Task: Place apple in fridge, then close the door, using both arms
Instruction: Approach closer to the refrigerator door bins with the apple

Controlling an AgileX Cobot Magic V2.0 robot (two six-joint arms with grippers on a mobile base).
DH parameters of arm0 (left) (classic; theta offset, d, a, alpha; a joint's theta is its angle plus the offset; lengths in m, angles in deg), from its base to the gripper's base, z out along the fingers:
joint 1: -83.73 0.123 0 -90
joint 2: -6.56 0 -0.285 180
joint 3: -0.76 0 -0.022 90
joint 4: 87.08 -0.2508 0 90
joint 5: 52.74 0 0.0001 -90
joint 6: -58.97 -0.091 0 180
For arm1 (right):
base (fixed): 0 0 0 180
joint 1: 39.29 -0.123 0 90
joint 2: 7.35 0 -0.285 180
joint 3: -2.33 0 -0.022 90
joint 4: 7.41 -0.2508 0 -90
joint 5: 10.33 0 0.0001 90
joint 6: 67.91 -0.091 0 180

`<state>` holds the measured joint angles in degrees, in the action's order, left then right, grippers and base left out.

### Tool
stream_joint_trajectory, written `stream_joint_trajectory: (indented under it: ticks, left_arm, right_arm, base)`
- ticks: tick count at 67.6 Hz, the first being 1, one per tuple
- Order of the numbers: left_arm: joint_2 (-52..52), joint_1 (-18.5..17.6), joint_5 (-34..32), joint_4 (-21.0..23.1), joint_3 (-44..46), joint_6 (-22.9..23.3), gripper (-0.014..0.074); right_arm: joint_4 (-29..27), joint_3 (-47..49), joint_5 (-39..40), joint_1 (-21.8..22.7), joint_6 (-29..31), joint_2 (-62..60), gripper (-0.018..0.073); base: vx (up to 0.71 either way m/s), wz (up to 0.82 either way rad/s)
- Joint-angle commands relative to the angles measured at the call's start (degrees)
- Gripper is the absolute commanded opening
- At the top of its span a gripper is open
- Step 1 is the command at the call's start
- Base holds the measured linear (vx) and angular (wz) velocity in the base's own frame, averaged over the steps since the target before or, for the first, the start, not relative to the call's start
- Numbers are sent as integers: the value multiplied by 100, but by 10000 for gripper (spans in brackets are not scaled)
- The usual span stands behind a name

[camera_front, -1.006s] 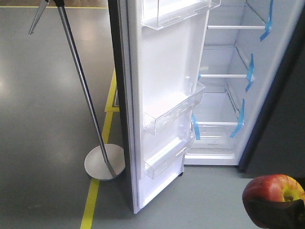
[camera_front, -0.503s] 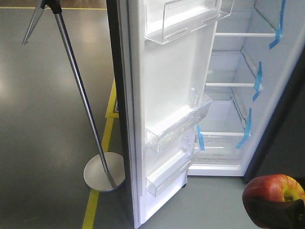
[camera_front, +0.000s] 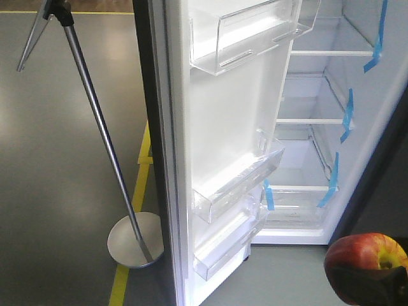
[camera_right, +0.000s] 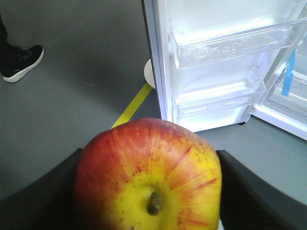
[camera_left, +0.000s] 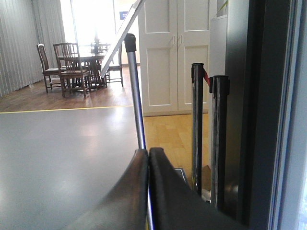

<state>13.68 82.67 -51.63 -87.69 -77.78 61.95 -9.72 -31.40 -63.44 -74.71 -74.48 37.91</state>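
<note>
Grey floor [camera_front: 57,191] bears the fridge [camera_front: 306,89], a yellow line [camera_front: 119,290] and a round base [camera_front: 131,239].

Glossy streaked apple [camera_right: 148,177], clear plastic door bins [camera_front: 237,185], smooth metal pole [camera_front: 99,121]

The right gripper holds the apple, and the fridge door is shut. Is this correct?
Not quite. The door stands open, not shut, as the exterior front-facing view shows. The rest is correct: the right gripper holds the apple.
</note>
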Motion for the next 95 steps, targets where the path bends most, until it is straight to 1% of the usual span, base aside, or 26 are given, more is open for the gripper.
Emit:
stream_joint_trajectory:
  ticks: [1,95]
  left_arm:
    - [-81,-14,-434,61,103,24,-6]
    - [-81,-14,-434,61,103,24,-6]
  right_arm:
    - [12,158,380,3,74,-11,223]
    - [12,158,382,3,74,-11,223]
  base:
    - [8,-4]
    - [5,-2]
